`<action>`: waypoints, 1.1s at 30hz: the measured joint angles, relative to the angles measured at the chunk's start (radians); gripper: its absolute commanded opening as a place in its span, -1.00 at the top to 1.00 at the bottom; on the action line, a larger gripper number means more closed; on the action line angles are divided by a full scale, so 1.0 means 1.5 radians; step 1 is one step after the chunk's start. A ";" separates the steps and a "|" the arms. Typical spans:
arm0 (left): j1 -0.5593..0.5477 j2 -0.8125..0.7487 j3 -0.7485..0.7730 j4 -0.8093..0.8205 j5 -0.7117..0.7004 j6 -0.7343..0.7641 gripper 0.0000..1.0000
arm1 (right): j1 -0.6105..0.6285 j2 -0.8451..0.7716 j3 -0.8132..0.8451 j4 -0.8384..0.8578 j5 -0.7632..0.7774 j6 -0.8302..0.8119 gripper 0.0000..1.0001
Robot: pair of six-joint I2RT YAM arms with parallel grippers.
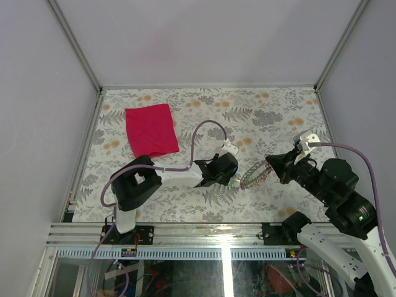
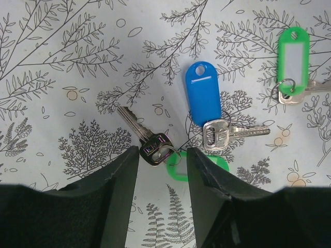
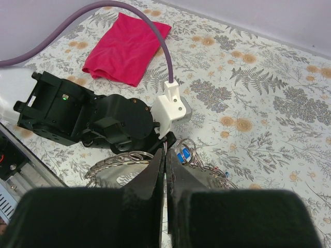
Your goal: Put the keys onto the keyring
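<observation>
A tabletop printed with ferns and orange blossoms sits between pale grey walls. The keyring, a wide grey coiled ring, is near the middle front of the tabletop, between the two hands. In the right wrist view it runs across behind that hand's fingertips.

The keys lie flat on the print just beside the ring's left side. A black-headed silver key on a small split ring lies with its head between the left fingers. A half-hidden green tag touches that head. A blue tag with its key lies near, and a second green tag with a key lies farther off.

The left hand hangs over them with its fingers spread and pinches nothing. The right hand is pressed together at the ring. I cannot tell whether the metal is caught between its fingers.

A magenta cloth lies well apart at the back left
</observation>
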 measured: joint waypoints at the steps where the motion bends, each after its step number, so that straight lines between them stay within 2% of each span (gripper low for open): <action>1: -0.001 0.000 0.001 -0.001 0.000 0.002 0.17 | 0.000 -0.001 -0.001 0.000 0.000 0.000 0.99; 7: -0.004 0.006 0.010 -0.004 -0.001 0.009 0.25 | 0.000 -0.004 -0.003 0.000 0.000 0.000 0.99; 14: -0.008 0.015 0.018 -0.004 -0.001 0.010 0.44 | 0.000 -0.006 -0.003 0.000 0.000 0.000 0.99; 27: -0.008 0.016 0.018 -0.003 -0.007 0.012 0.98 | 0.000 -0.007 -0.007 0.000 0.000 0.000 0.99; 33: -0.008 -0.006 0.000 -0.003 -0.011 0.014 1.00 | 0.000 -0.007 -0.007 0.000 -0.001 0.000 0.99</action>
